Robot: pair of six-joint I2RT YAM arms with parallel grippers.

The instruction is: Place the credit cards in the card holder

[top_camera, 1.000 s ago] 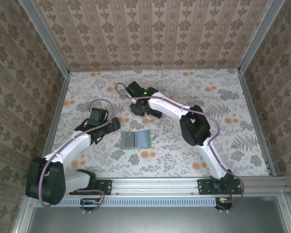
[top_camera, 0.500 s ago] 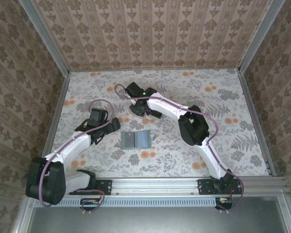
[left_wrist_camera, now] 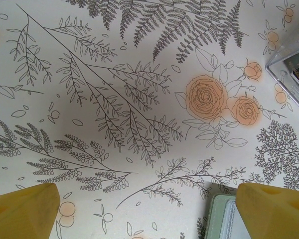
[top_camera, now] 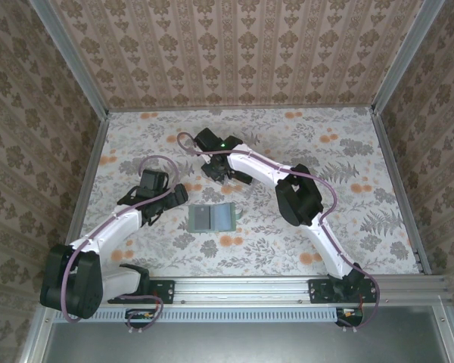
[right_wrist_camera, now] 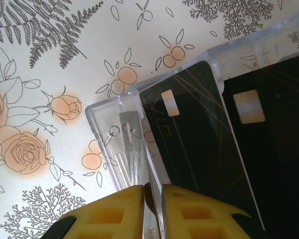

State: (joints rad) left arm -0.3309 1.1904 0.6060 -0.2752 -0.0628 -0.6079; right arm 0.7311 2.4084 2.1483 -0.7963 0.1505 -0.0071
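Observation:
The card holder [top_camera: 213, 218], a sage-green wallet, lies open and flat at mid-table; its corner [left_wrist_camera: 223, 219] shows beside my left gripper's right finger. My left gripper [top_camera: 178, 195] [left_wrist_camera: 148, 215] hovers open just left of the wallet, nothing between its fingers. Two black credit cards [right_wrist_camera: 189, 139] [right_wrist_camera: 271, 149] stand in a clear plastic rack [right_wrist_camera: 122, 144]. My right gripper [top_camera: 216, 172] [right_wrist_camera: 152, 199] reaches down into the rack, its yellow fingers drawn almost together on the thin left edge of the nearer card, right against a clear divider.
The rack's clear corner [left_wrist_camera: 294, 64] with a dark card inside shows at the right of the left wrist view. Floral cloth [top_camera: 348, 159] covers the table. Patterned walls and metal rails [top_camera: 397, 189] fence it on three sides.
The right gripper's fingers have drawn together on the card's edge, and the right arm has shifted slightly left. The left arm and the wallet have not moved.

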